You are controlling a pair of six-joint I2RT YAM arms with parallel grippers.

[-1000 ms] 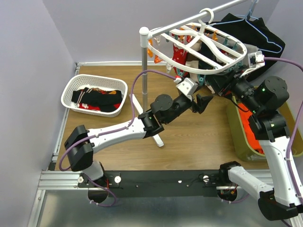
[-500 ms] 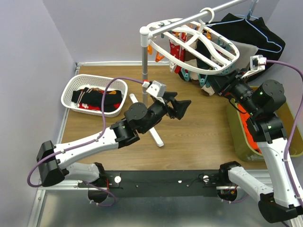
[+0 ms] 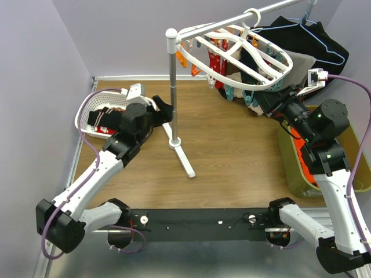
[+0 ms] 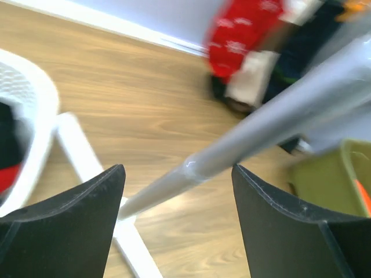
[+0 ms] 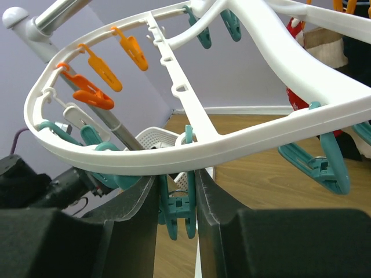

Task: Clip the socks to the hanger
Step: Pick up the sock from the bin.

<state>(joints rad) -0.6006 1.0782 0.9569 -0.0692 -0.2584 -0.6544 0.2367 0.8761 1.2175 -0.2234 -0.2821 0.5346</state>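
The white oval hanger (image 3: 243,55) hangs by its hook from a rail; red patterned socks (image 3: 217,61) dangle from it, also blurred in the left wrist view (image 4: 243,32). More black and red socks (image 3: 113,119) lie in the white lattice basket (image 3: 93,101). My left gripper (image 3: 164,110) is open and empty beside the basket, the grey pole (image 4: 232,150) in line with its gap (image 4: 177,171). My right gripper (image 3: 272,95) sits under the hanger rim (image 5: 174,156), shut (image 5: 177,179) on a teal clip (image 5: 177,211). Orange clips (image 5: 98,75) hang along the far rim.
The rack's pole (image 3: 172,87) and white foot (image 3: 182,153) stand mid-table. An olive bin (image 3: 295,176) with orange cloth sits at the right. A black garment (image 3: 319,43) on a blue wire hanger is at the back right. Walls close the left and back.
My left arm has swung from under the hanger leftward past the pole to the basket, still open. The hanger has shifted and tilted up. My right gripper stays on the clip.
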